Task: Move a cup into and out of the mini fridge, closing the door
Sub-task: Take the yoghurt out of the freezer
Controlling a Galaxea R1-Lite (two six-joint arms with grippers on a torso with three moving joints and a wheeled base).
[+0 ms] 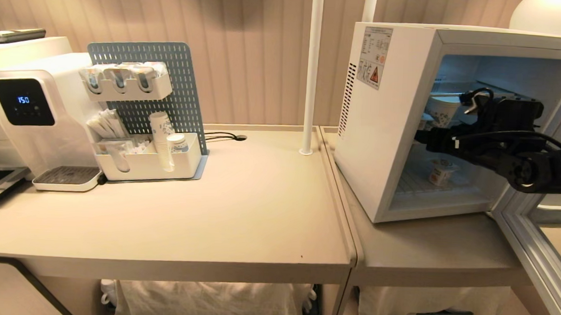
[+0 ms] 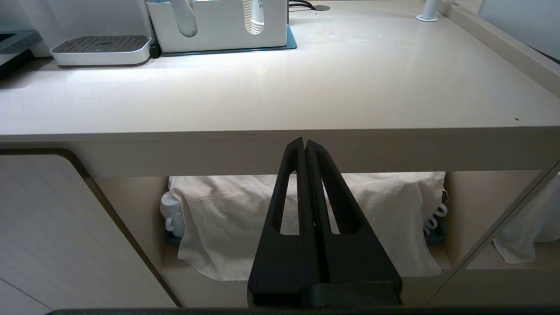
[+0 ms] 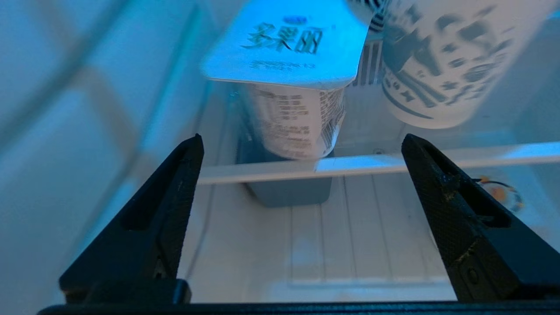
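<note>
Door [image 1: 539,257] swung open; right gripper [image 3: 302,148] inside the mini fridge [image 1: 387,129], jaws spread wide, empty, before sealed cup [image 3: 291,87] on shelf edge. Grasp, removal, closing remain. Left gripper [image 2: 305,144] parked in front of the bench, jaws pressed together, empty.

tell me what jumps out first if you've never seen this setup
The mini fridge on the right counter stands with its door swung wide, and the right gripper reaches inside with jaws open. Just ahead of it on the upper shelf sit a foil-lidded yogurt cup and a patterned paper cup. At far left, the water dispenser shows a lit display.
</note>
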